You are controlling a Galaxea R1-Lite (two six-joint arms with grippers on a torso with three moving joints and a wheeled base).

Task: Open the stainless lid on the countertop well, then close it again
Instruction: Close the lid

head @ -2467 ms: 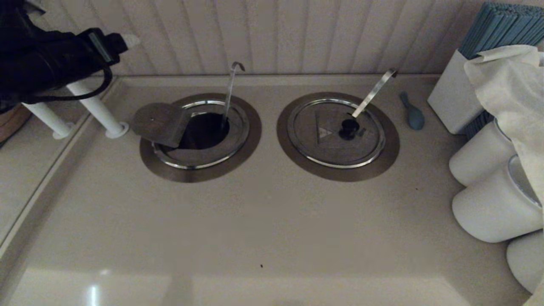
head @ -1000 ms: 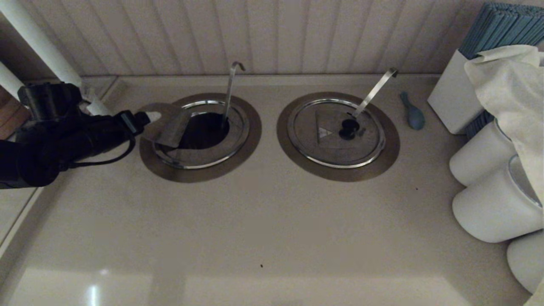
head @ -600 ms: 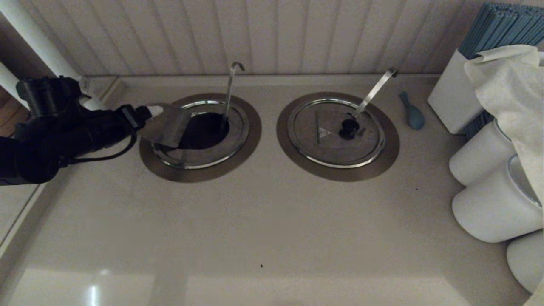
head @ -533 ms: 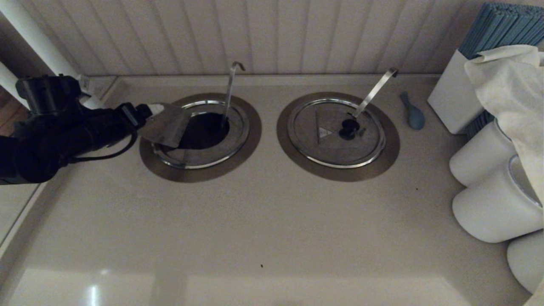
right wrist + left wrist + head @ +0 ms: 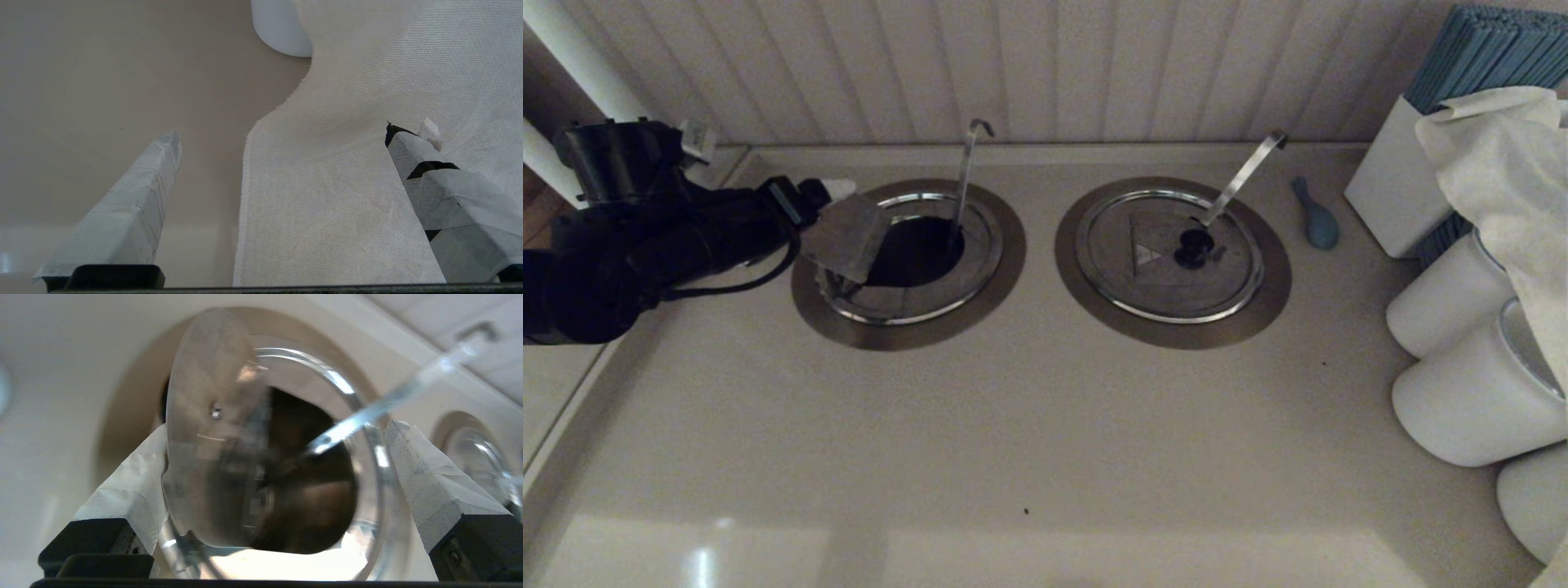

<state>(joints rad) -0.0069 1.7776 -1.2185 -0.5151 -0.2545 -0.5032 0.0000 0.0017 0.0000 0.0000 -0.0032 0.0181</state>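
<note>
The left tool (image 5: 837, 196) was at the left edge of the countertop well (image 5: 908, 263). Its two taped fingers (image 5: 412, 465) were spread apart, one on each side of the stainless lid (image 5: 847, 235), and it did not squeeze the lid. The lid stood tipped up on its edge at the left side of the well, so the dark hole of the well was open. A thin handle (image 5: 965, 175) with a hook on top stuck up out of the well, at its far side. To the right of the well was a twin well (image 5: 1172, 261), and its lid (image 5: 1168, 253) lay flat and shut, with a black knob (image 5: 1194, 244) and a wide slanted strip handle (image 5: 1243, 175). Farther right of the well, a small blue spoon (image 5: 1315, 216) lay on the surface (image 5: 1045, 441). At the far right stood white jars (image 5: 1462, 392) with a pale cloth (image 5: 1494, 155) over them. The right tool (image 5: 282, 134) hung above that cloth, well away from the well, and its fingers were wide apart with nothing between them.
</note>
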